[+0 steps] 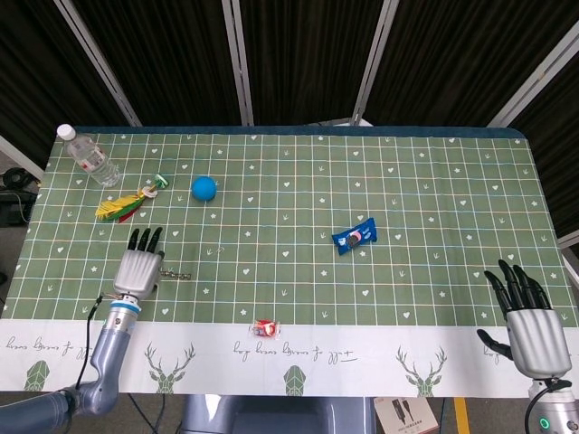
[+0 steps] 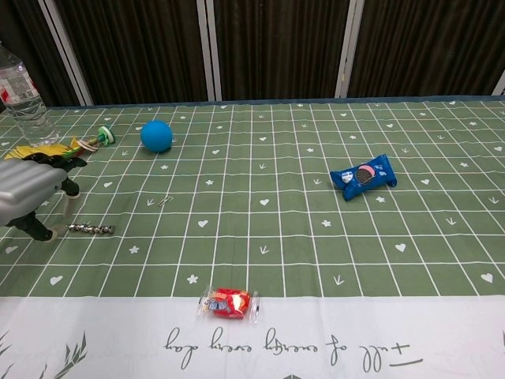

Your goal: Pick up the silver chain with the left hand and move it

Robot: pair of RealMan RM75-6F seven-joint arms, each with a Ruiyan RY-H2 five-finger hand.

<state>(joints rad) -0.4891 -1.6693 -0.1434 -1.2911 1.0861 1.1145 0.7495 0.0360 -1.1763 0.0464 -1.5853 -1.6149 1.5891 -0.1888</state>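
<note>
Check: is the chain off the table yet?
No, the chain lies flat on the table, just right of the left hand.

I can read almost no real text here. Along the white border of the tablecloth [image 2: 442,332], well to the right of my left hand [image 2: 28,197], there is one line of cursive script [image 2: 293,347] (it stands upside down for me, and I cannot make out the words). The blue snack packet [image 2: 363,175] and the small red candy wrapper [image 2: 230,302] have prints too small to read. The water bottle [image 2: 19,95] label is also not legible.
</note>
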